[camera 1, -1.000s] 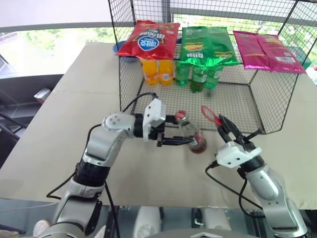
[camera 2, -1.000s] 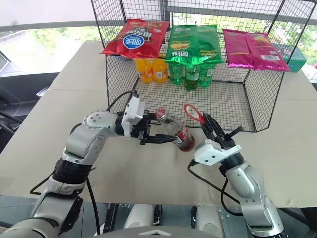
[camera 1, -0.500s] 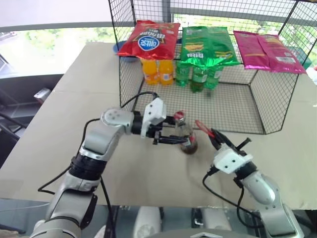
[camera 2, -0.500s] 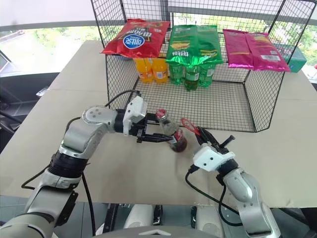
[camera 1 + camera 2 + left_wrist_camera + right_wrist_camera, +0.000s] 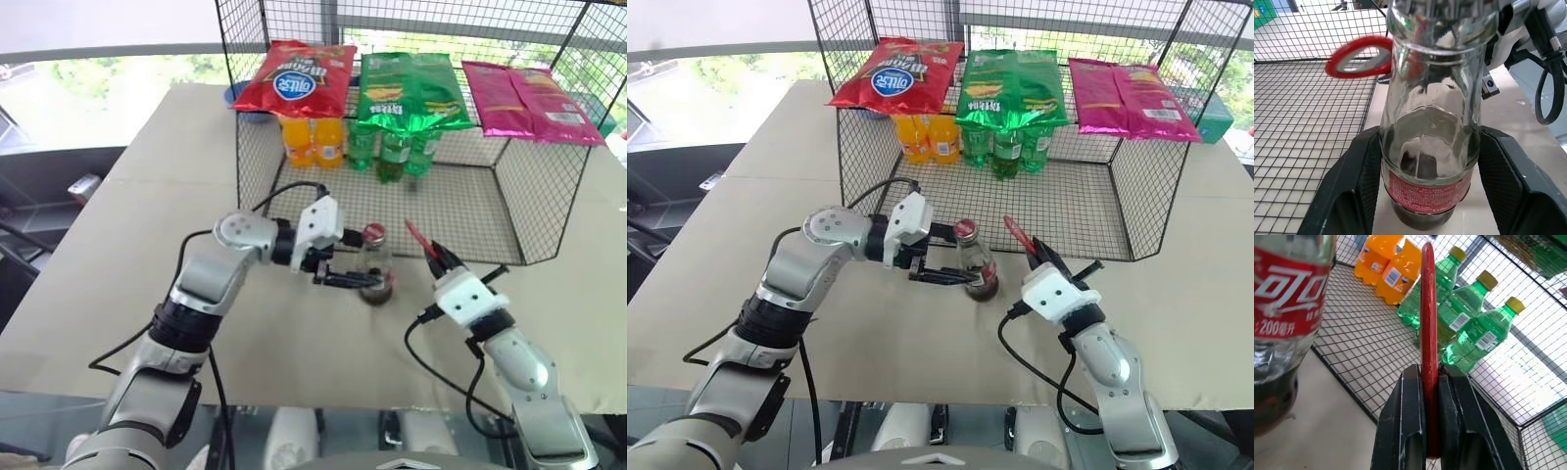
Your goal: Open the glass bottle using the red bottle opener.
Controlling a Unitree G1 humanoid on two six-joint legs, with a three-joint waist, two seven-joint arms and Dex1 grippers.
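Observation:
The glass bottle (image 5: 374, 266) is held upright above the table in front of the wire cage, with a red cap and dark liquid low inside. My left gripper (image 5: 364, 262) reaches in from the left. Its black fingers (image 5: 1359, 186) are closed on either side of the bottle's body. My right gripper (image 5: 434, 257) is just right of the bottle, shut on the red bottle opener (image 5: 416, 235). The opener sticks up, edge-on between the fingers (image 5: 1410, 406) in the right wrist view, a short way from the bottle.
A black wire cage (image 5: 490, 196) stands behind the bottle, open towards me. Orange drink bottles (image 5: 313, 140) and green bottles (image 5: 392, 152) stand at its back. Red (image 5: 299, 78), green (image 5: 411, 88) and pink (image 5: 529, 98) snack bags lie on top. The tan table (image 5: 147, 245) has bare room left.
The bottle was tilted in my left gripper; now it is held upright there. My right gripper has rolled, turning the opener from flat-on to edge-on.

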